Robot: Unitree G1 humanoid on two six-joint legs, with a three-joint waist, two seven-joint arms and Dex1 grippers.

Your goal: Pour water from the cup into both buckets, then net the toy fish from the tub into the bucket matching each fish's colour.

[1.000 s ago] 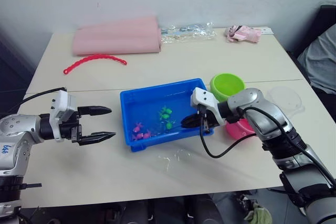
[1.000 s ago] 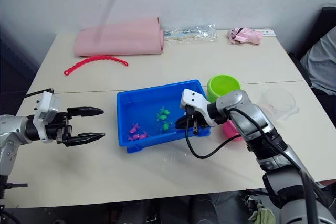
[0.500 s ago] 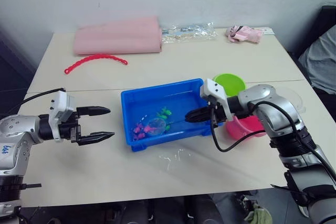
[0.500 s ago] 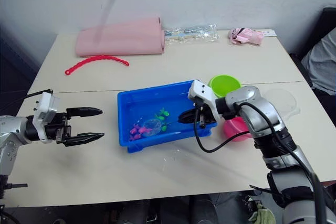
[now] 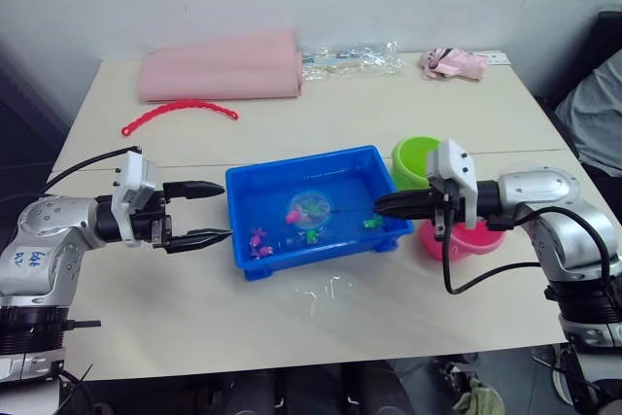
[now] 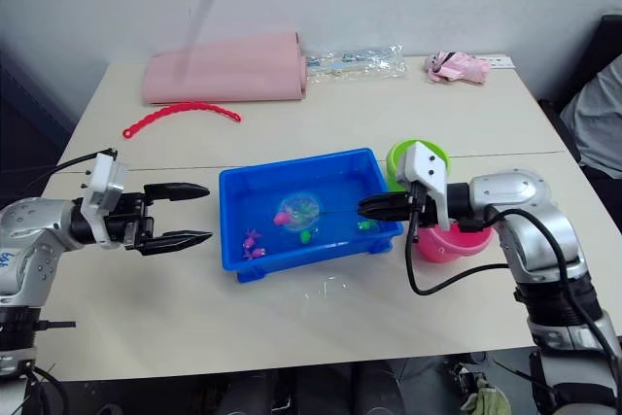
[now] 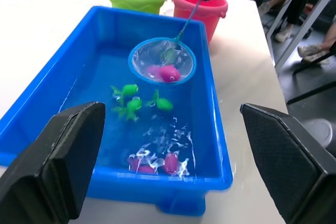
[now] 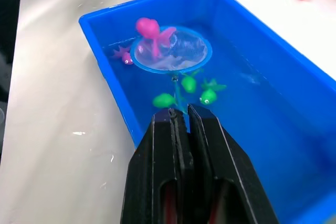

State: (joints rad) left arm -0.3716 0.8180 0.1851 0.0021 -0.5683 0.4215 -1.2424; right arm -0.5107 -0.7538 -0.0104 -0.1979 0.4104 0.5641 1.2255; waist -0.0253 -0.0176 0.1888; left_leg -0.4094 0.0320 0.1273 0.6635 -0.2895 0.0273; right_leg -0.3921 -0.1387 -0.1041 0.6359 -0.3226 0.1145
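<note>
So the net (image 7: 162, 61) is up out of the water over the middle of the tub (image 5: 255, 182), and there's a pink fish (image 7: 169, 73) sitting in the mesh. A few green fish (image 7: 129, 100) are in the water right under it, and a couple more pink ones (image 5: 259, 242) sit by the near wall toward the left arm.

Looks like the netting step is in hand, and I'd guess the tipping out is still to come. Since the catch is pink, the next move should be carrying the net over to the pink bucket (image 5: 457, 237), which sits just past the tub's right end, with the green bucket (image 5: 420, 158) right behind it. It'll need to stay level on the way, then tip over the bucket.

Right gripper (image 5: 381, 205) has its fingers pressed together on the net's thin wire handle, pinching it near the tub's right end. Left gripper (image 5: 212, 211) hangs just off the tub's left wall, fingers spread wide, holding nothing and touching nothing.
</note>
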